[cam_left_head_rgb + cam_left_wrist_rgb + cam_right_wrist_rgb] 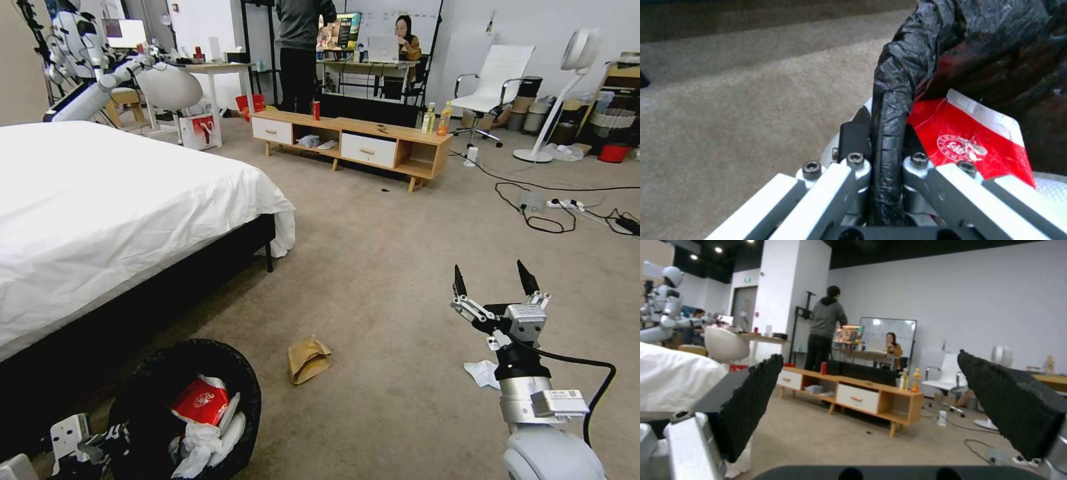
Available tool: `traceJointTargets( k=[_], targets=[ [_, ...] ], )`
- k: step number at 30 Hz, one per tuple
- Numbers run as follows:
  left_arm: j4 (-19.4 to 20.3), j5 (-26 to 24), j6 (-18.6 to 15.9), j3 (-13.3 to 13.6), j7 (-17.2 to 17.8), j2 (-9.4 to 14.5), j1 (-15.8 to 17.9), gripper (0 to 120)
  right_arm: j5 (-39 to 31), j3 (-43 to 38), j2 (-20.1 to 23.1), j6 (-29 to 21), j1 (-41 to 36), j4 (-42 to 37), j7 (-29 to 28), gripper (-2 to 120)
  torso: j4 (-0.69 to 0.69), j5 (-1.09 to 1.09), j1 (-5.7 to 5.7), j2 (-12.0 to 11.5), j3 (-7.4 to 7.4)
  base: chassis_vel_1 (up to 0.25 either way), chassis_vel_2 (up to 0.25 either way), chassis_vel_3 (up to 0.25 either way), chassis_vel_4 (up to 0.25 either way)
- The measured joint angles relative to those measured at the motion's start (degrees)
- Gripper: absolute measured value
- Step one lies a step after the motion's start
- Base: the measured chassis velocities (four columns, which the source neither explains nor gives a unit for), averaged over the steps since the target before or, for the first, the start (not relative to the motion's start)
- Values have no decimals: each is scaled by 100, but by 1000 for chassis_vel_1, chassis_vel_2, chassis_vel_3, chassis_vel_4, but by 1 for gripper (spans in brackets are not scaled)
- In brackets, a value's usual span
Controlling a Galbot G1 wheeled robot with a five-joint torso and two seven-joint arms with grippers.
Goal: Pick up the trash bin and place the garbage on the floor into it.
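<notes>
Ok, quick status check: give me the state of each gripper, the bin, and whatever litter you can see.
left gripper: shut on the trash bin's bag-lined rim.
right gripper: open, empty, raised above the carpet.
trash bin: held at its rim, partly filled.
red snack packet: inside the bin.
white tissues: crumpled, inside the bin.
brown paper bag: crumpled, on the carpet beside the bin.
white tissue: on the carpet near the right arm.

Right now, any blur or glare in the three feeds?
Head view: sharp, wide-angle bend in the bed edge. Left wrist view: soft; glare on the trash bin liner gripped by the left claw. Right wrist view: right claw fingertips blurred up close, room behind hazy.
</notes>
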State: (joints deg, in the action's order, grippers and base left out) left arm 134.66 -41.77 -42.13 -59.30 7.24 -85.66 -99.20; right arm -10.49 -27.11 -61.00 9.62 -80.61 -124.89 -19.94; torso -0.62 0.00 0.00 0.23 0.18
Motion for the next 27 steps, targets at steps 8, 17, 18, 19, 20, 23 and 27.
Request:
traceJointTargets(
  k=[8,17,18,19,20,23,27],
  targets=[
    [-23,37,0,-10,-20,-12,-2,3,0,47,-8,9,40,59,5,98,1,0,0,-1,0,49,53,56,48],
    [-89,245,72,19,-104,-30,-7,3,16,55,0,79,40,126,12,99,1,0,0,-1,0,21,23,23,16],
    [-103,289,85,29,-120,-34,-6,3,16,55,4,95,40,136,16,99,0,0,0,-1,0,0,0,0,0],
    [-118,339,99,34,-139,-35,-2,3,14,55,10,111,40,143,16,100,-2,0,0,-1,0,0,0,0,0],
    [-118,339,99,34,-139,-35,-2,3,14,55,10,111,40,143,16,100,-2,0,0,-1,0,0,0,0,0],
    [-130,377,106,30,-155,-31,-1,3,3,53,27,132,44,149,17,100,0,0,0,-1,0,0,0,0,0],
    [-130,377,107,6,-159,-14,-10,3,3,52,19,162,47,174,41,100,-1,0,0,-1,0,0,0,0,0]
  ],
)
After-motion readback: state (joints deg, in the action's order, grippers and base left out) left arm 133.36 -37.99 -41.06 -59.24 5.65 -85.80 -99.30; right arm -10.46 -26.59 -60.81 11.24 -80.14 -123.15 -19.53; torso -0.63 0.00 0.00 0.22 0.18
